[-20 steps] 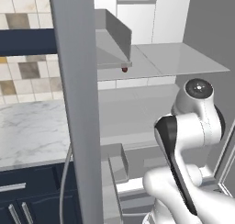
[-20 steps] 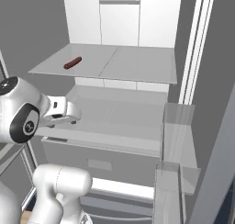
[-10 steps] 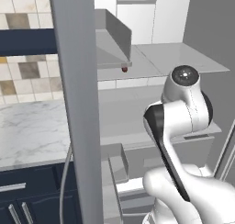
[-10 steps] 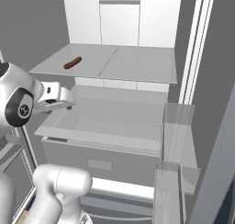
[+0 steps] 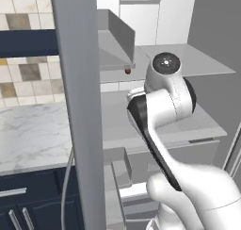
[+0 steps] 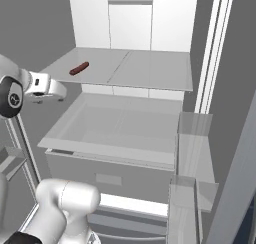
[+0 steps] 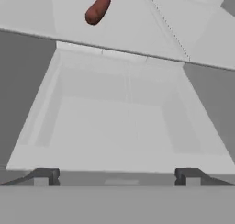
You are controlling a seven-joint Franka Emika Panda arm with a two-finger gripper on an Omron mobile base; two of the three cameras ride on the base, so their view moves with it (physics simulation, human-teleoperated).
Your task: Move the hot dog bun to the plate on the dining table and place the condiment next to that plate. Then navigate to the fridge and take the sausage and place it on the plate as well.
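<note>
Swung leftward, arm faces fridge shelf holding sausage.

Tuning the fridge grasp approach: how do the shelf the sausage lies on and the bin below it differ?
The shelf is a flat slab; the bin is a tray with raised walls and a sunken floor. The shelf carries the sausage near its left edge; the bin holds nothing visible. The shelf sits higher and further back; the bin's front edge is nearer the open gripper. Both are pale grey-white.
</note>
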